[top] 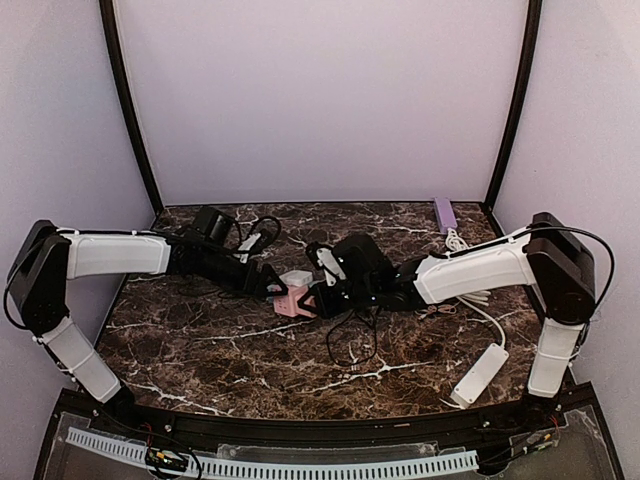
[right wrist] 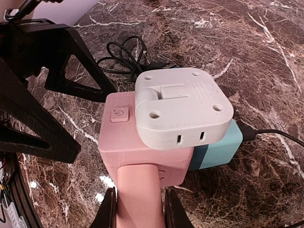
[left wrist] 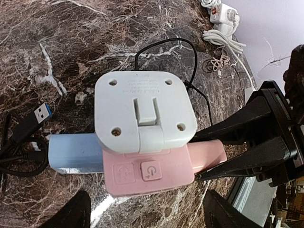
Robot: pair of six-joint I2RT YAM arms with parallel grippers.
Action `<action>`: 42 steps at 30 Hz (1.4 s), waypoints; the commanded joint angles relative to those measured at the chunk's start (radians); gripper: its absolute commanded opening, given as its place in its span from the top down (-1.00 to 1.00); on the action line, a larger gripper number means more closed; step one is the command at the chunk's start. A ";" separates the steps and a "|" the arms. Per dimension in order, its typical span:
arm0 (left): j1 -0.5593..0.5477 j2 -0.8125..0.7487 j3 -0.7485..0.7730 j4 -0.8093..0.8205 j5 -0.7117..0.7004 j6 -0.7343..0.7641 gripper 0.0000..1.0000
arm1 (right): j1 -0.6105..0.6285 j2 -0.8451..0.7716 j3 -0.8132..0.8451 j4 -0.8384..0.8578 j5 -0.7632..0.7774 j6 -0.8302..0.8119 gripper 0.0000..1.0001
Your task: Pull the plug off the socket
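Power strip (top: 480, 372): white, at the near right edge of the table (top: 200, 350).
Socket (right wrist: 126, 142): pink cube, table centre; white adapter (right wrist: 183, 107) on top, light-blue plug (right wrist: 216, 147) in one side.
Right gripper (right wrist: 140, 209): jaws clenched on the socket's pink stem.
Left gripper (left wrist: 147, 213): jaws released, spread wide beside the socket.

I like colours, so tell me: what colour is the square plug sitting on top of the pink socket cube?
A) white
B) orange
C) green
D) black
A: the square plug on top of the pink socket cube is plainly white in both wrist views, with small round holes near its corners.
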 commanded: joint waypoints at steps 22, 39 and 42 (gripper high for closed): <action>-0.030 0.062 0.037 -0.049 -0.030 0.008 -0.45 | 0.040 0.057 0.108 0.033 -0.016 -0.015 1.00; -0.032 0.078 0.056 -0.084 -0.053 0.027 0.08 | 0.050 0.077 0.121 0.025 -0.022 -0.022 1.00; -0.033 0.078 0.060 -0.090 -0.054 0.031 0.16 | 0.050 0.078 0.121 0.024 -0.022 -0.022 1.00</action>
